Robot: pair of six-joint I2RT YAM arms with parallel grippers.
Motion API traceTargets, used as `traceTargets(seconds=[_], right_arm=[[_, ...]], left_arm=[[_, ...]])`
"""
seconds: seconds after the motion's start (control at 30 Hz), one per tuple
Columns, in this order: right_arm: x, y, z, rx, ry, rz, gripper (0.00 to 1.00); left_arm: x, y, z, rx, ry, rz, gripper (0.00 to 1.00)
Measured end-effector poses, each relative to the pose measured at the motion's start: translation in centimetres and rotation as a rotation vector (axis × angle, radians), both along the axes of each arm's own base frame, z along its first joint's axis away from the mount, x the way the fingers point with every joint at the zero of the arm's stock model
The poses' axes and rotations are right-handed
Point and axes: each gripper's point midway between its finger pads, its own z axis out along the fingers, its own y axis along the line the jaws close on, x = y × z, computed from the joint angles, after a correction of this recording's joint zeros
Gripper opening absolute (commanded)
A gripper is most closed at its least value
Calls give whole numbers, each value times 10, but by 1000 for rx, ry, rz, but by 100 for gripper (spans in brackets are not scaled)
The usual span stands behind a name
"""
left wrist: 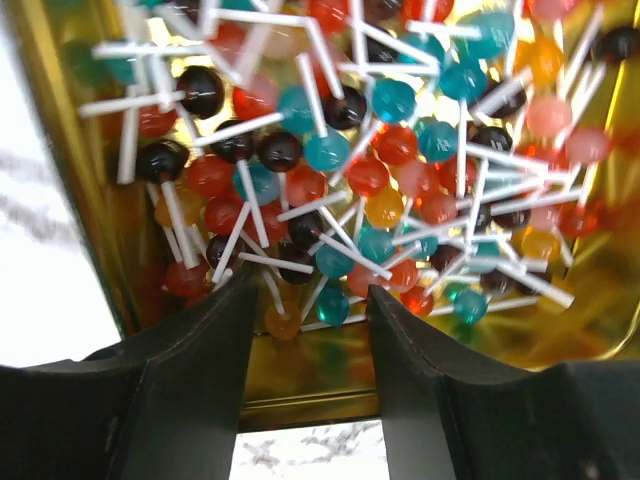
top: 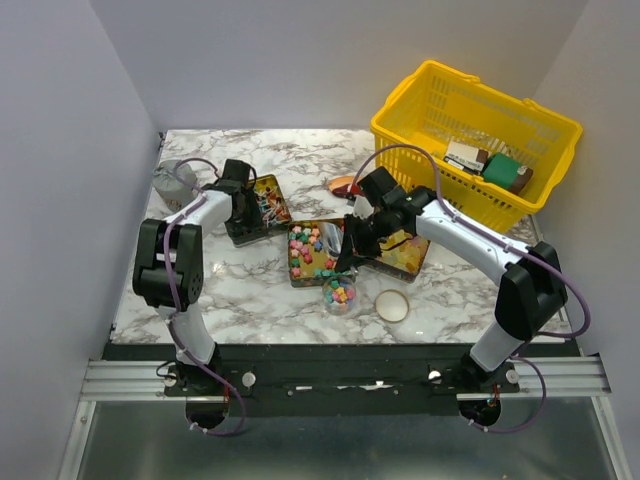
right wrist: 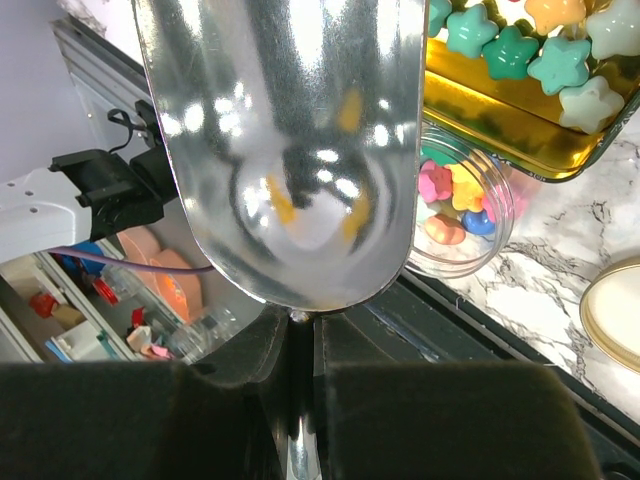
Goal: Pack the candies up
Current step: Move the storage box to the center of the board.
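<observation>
the left arm was stretched forward along the left side of the marble worktop (top: 230, 295), elbow high near the left edge, wrist bent down so the left gripper (top: 262, 206) (left wrist: 310, 290) hung over the near rim of a gold tin (left wrist: 300, 375) of lollipops (left wrist: 395, 100). its fingers (left wrist: 200, 380) stood well apart with nothing between them, tips just above the heap of round sweets on white sticks.

the right arm was angled in from the right edge toward the middle of the worktop. the right gripper (top: 352, 245) (right wrist: 303, 335) was clamped tight on the thin handle of a metal scoop (right wrist: 290, 150). the scoop's bowl hung close by the middle tin (right wrist: 500, 120) of pastel star candies (right wrist: 510, 50) and a small clear jar (right wrist: 480, 235) holding a few more stars, which stood just in front of that tin. a round lid (right wrist: 615, 320) lay on the worktop just right of the jar. a third tin (top: 412, 262) with yellow-orange pieces (top: 403, 243) sat beside the right wrist.

the packets (top: 465, 155) in the yellow basket (top: 440, 110) at the far right corner were too small to read.
</observation>
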Motion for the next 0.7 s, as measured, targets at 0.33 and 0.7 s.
traceTargets(seconds=[0.33, 0.7], right_arm=[[-3, -2, -8, -7, 10, 1, 1], [-3, -1, -8, 5, -3, 21, 1]], left_arm=[[-42, 12, -1, 22, 38, 14, 60], [-84, 14, 14, -6, 16, 3, 58]])
